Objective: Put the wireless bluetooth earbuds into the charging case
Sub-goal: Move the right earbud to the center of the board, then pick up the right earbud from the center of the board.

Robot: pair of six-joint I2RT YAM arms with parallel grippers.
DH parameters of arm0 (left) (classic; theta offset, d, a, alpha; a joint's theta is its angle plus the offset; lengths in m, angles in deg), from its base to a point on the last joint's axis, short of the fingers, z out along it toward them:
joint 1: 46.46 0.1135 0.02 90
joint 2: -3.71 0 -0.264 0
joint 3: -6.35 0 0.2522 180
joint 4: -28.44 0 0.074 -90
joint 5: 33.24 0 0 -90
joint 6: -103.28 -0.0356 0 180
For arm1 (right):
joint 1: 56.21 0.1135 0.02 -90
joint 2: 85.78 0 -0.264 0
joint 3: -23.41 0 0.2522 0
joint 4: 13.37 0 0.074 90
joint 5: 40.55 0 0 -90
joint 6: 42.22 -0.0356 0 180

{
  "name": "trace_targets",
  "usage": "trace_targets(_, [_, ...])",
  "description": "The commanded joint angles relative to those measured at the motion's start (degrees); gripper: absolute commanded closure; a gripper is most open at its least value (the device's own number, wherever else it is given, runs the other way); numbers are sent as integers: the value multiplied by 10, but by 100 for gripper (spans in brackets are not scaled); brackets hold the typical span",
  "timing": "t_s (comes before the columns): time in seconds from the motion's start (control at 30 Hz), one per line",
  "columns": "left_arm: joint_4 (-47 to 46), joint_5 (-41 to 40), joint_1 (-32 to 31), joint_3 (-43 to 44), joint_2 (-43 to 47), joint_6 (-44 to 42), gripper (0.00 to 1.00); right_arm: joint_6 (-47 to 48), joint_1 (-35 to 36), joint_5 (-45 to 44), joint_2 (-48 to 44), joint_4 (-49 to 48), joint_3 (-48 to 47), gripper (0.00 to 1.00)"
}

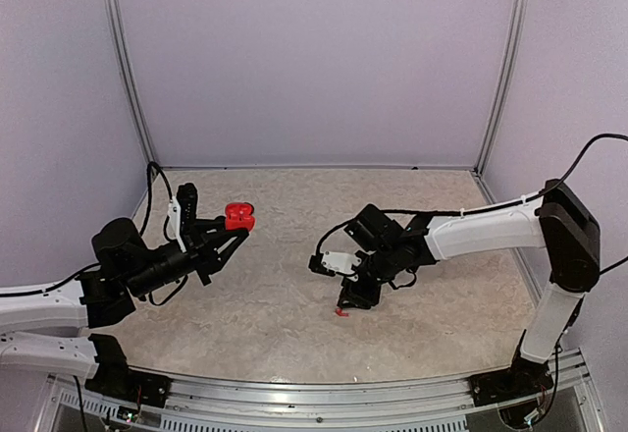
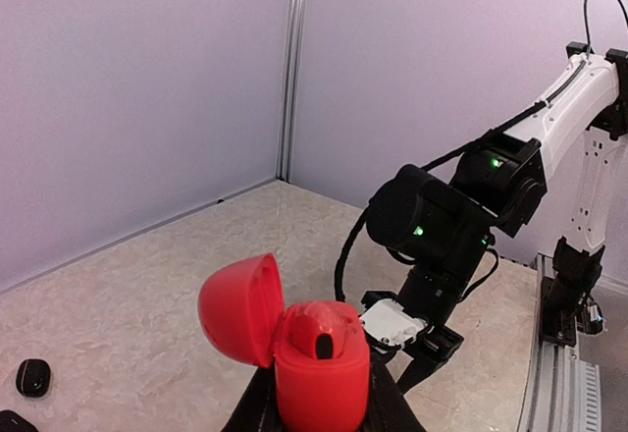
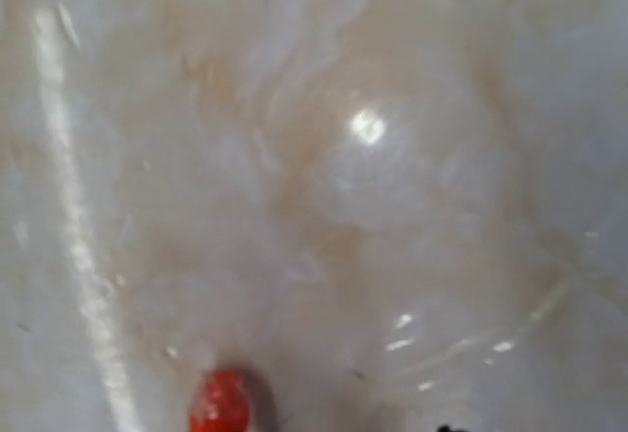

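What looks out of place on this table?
A tiny red plastic earbud lies loose on the marbled table beside the right gripper, while the open red pebble-shaped charging case is held aloft by the left gripper.

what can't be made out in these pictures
- right gripper: open or shut unclear; too small and dark in the top view, and the right wrist view misses its fingers
- red earbud: blurred and cut by the bottom edge, right wrist view
- red charging case: earbud or empty socket inside unclear, shadowed, left wrist view
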Motion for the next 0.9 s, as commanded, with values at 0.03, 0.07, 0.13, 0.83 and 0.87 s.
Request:
trace_targets(0.03, [-12,1,5,-2,3,0,100,-107,31,-21,-68,-6,20,47])
trace_targets(0.07, [-13,2,5,-2,2,1,100,-111,33,-21,-72,-8,24,49])
trace_targets(0.13, [-13,4,5,0,-1,2,100,-122,34,-24,-65,10,13,55])
trace_targets(0.83, [-8,-4,5,-6,24,4,100,-214,84,-115,159,321,-256,60])
trace_targets(0.87, [-8,-3,5,-7,25,5,100,-213,84,-114,162,323,-259,61])
